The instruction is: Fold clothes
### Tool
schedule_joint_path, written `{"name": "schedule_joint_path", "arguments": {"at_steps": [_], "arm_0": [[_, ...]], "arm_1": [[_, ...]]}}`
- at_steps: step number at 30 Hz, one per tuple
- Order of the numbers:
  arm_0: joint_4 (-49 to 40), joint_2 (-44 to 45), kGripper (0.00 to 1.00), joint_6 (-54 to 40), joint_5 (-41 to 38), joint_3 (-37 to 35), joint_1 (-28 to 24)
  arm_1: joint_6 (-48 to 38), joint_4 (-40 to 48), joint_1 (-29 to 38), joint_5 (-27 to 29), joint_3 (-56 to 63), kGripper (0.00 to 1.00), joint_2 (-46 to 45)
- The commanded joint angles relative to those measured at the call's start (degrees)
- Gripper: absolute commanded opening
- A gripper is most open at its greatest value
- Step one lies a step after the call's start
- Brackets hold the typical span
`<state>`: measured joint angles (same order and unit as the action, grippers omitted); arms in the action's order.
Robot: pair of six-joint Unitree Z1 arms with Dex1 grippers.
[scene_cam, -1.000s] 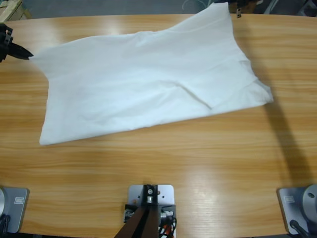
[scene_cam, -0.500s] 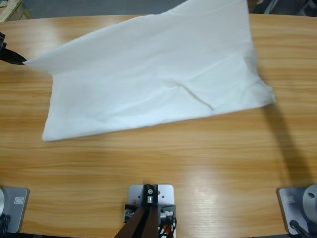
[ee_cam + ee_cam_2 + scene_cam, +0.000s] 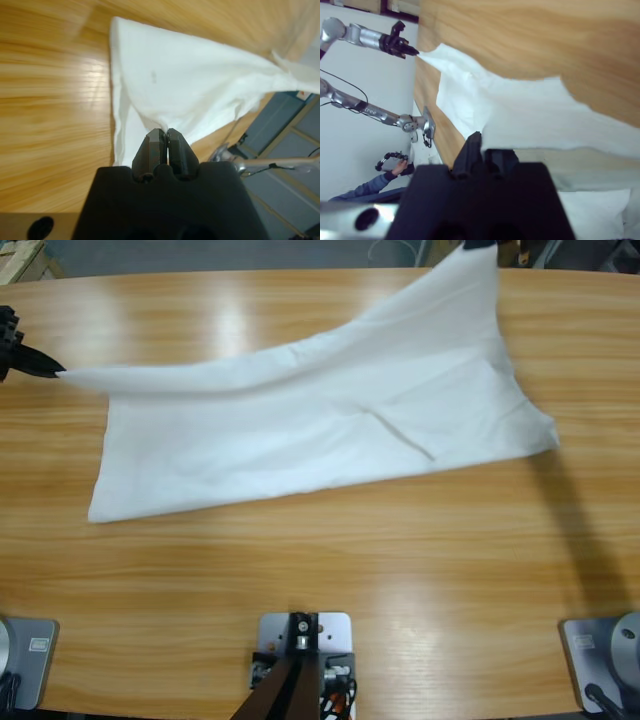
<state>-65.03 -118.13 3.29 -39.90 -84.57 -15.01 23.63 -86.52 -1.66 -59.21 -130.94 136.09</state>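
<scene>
Jaws of the left gripper (image 3: 50, 369) pinched shut on one corner of the white T-shirt (image 3: 320, 430), seen in the high view at the left edge of the desk (image 3: 330, 570). Cloth drawn from that corner in a raised fold across to the far right, climbing to a second lifted corner at the top edge of the picture, with only a dark scrap of the right gripper (image 3: 480, 245) showing there. Rest of the shirt lying flat on the wood, near edge slanting from lower left up to a sleeve at the right. Left wrist view: both black jaws pressed together on a corner of the T-shirt (image 3: 170, 90), fabric fanning away over the desk (image 3: 45, 100), a faint small dark mark on the cloth. Right wrist view: right gripper (image 3: 482, 145) close against the T-shirt (image 3: 530, 125), white cloth right at the jaw tips, grip itself cannot be told; left gripper (image 3: 407, 49) far off holding the shirt's other corner, and a person's hand (image 3: 397, 167) low in the background.
</scene>
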Motion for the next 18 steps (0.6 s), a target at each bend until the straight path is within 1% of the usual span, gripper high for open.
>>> {"name": "schedule_joint_path", "arguments": {"at_steps": [1, 5, 12, 13, 14, 15, 16, 17, 18], "arm_0": [[0.17, -6.73, 0.000, -0.56, -3.57, 0.46, 5.96], [0.17, -7.64, 0.000, -0.56, -3.61, 0.37, 6.63], [-0.01, -7.24, 0.000, -0.56, -2.57, 0.69, 4.59], [-0.01, -7.15, 0.000, -0.56, -2.43, 0.76, 4.39], [-0.08, -7.04, 0.000, -0.56, -2.38, 0.80, 4.22], [-0.15, -6.94, 0.000, -0.56, -2.38, 0.72, 4.01], [-0.19, -6.78, 0.000, -0.56, -2.29, 0.74, 3.71], [-0.26, -6.59, 0.000, -0.56, -2.06, 0.80, 3.37], [-0.38, -6.39, 0.000, -0.56, -1.81, 0.81, 3.20]], "arm_1": [[4.32, -5.37, -2.56, 2.36, 8.43, 0.000, 1.64], [5.37, -5.27, -3.53, 3.06, 10.96, 0.000, 1.78], [5.02, -5.23, -4.58, 4.19, 13.73, 0.000, 2.96], [5.02, -5.23, -4.58, 4.19, 14.17, 0.120, 3.25], [5.09, -5.23, -4.58, 4.19, 14.58, 0.419, 3.40], [5.23, -5.23, -4.58, 4.19, 14.84, 0.778, 3.40], [5.28, -5.23, -4.58, 4.19, 14.93, 0.974, 3.40], [5.23, -5.23, -4.58, 4.19, 15.05, 1.000, 3.40], [5.14, -5.23, -4.58, 4.19, 15.28, 1.000, 3.48]]}}
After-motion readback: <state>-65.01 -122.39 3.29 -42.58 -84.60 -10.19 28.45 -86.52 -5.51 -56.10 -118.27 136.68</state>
